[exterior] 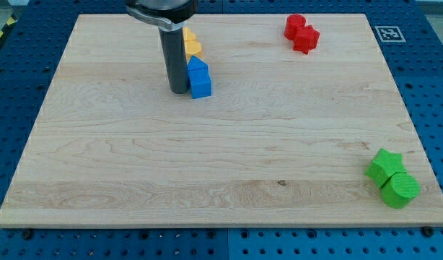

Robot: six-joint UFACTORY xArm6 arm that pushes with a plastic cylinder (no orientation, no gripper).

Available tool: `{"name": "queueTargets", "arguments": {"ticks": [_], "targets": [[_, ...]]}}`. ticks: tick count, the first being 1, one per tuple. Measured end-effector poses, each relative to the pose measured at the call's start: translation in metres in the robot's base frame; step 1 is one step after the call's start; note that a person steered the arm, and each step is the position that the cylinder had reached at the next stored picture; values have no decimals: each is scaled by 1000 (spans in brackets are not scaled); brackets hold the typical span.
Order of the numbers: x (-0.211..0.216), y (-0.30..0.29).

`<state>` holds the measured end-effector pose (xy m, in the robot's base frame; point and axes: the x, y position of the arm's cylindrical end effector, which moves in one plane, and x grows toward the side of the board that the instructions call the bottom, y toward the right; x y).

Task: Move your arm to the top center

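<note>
Since the rig carries no gripper, nothing here is apart or together; a plain rod does the work, and my tip (pixel 178 91) rests on the table (pixel 207 166) touching, or all but touching, the blue block (pixel 200 78) at its 3 o'clock. Partly hidden by the rod, the yellow block (pixel 190 43) sits at the tip's 12 to 1 o'clock, its shape hard to read. Two red blocks (pixel 301 32) lie toward 2 o'clock and two green blocks (pixel 392 178) toward 4 o'clock. Top centre of the table lies at about 1 o'clock from the tip, just past blue and yellow. A clean move, I judge, backs off toward 9 o'clock first, then curves around them.
</note>
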<state>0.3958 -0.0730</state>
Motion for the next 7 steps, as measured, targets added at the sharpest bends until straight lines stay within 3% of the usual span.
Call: {"name": "queueTargets", "arguments": {"ticks": [2, 3, 7], "targets": [[0, -6], [0, -46], [-18, -47]]}}
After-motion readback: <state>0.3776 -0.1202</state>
